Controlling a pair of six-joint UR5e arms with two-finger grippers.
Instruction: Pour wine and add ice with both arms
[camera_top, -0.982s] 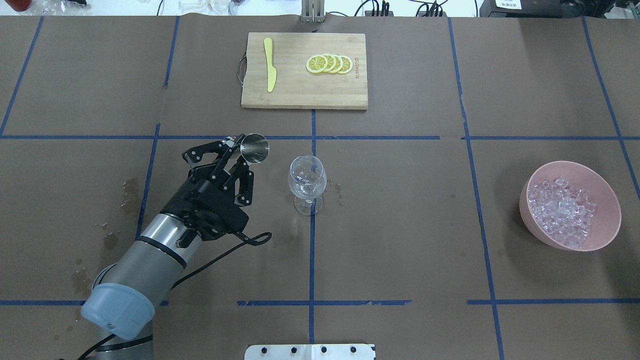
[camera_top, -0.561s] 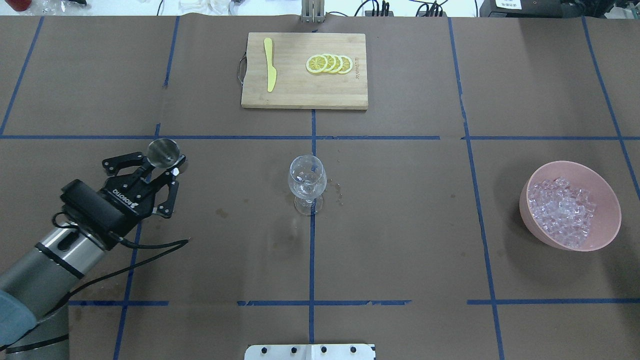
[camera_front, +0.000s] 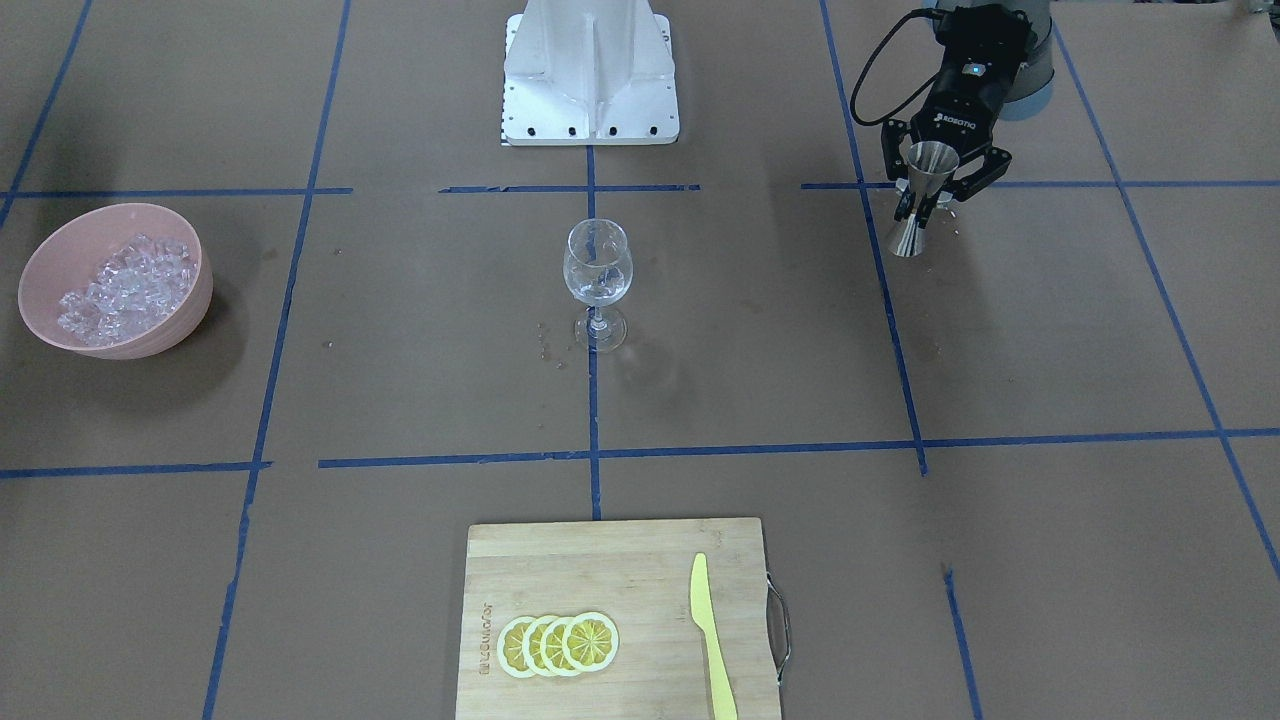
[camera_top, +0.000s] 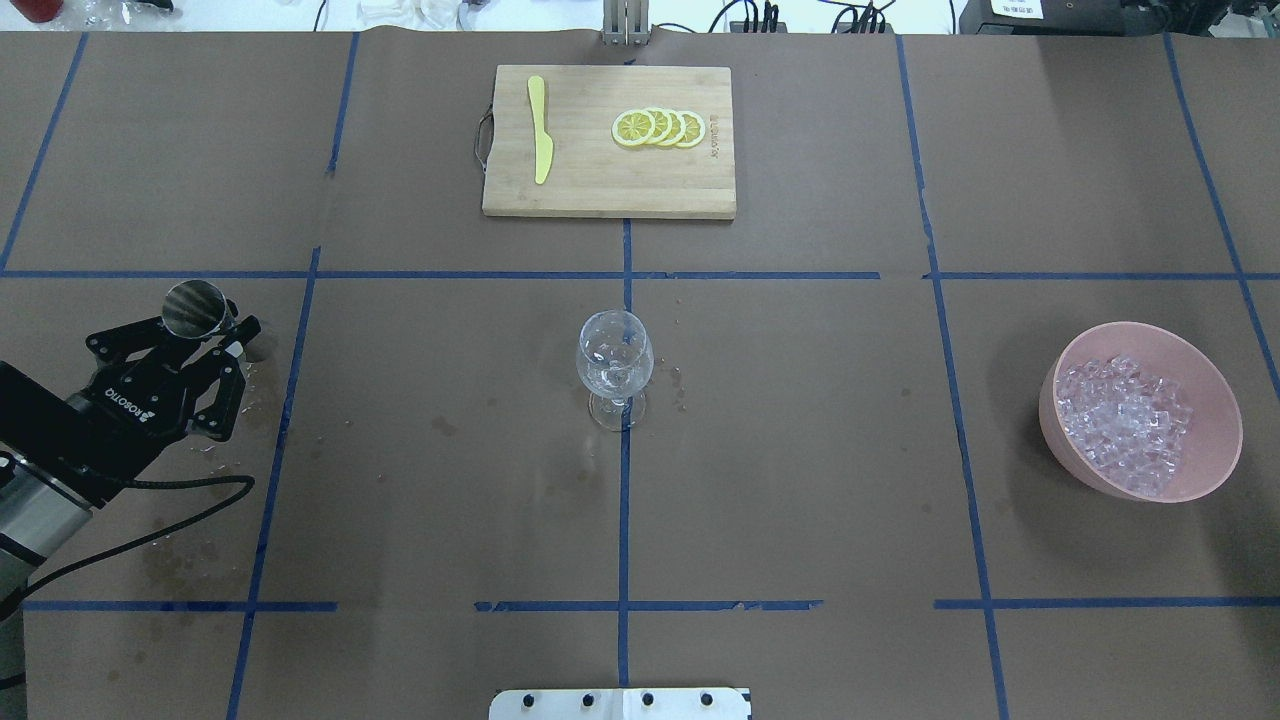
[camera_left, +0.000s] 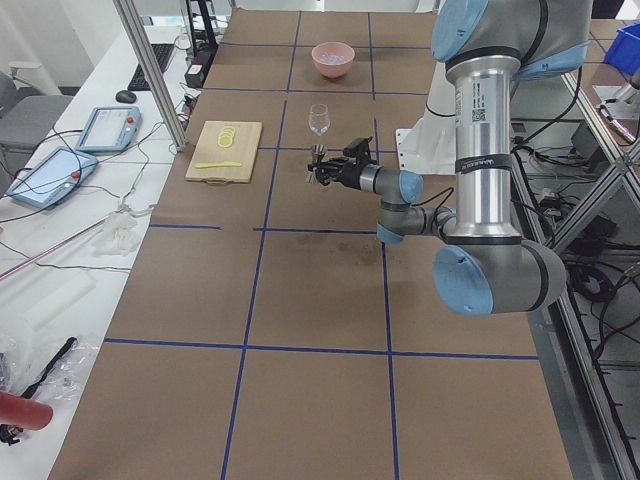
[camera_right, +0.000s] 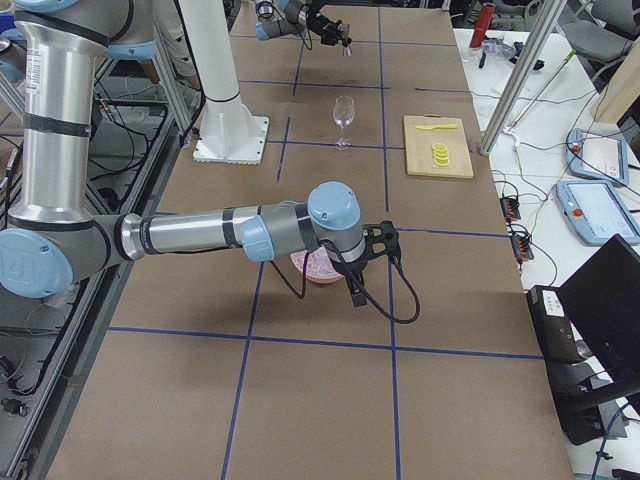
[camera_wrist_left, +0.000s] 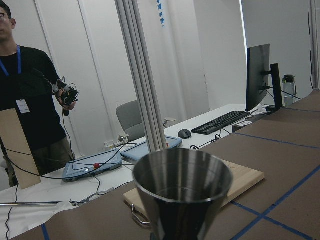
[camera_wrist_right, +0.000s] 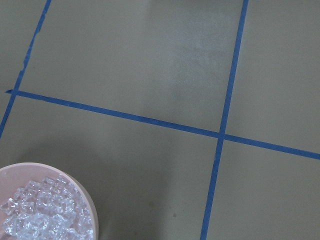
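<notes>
**Left arm at its own end with jigger; ice in bowl**

Left pincer (camera_top: 205, 325): fingers clamped on a steel jigger (camera_top: 195, 307), held upright, mouth up, well apart from the wine glass (camera_top: 615, 362). Glass stands at mid-surface (camera_top: 800, 450) on a tape line. Wine (camera_top: 612, 384) in its bowl is hard to make out. Ice (camera_top: 1125, 420) is heaped in the pink bowl (camera_top: 1048, 400) at the robot's right. Right pincer (camera_right: 357, 290) hangs above that bowl; its fingers are apart.

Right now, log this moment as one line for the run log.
left hand: shut on jigger | right hand: open | wine glass: upright, table centre | ice: in pink bowl
</notes>
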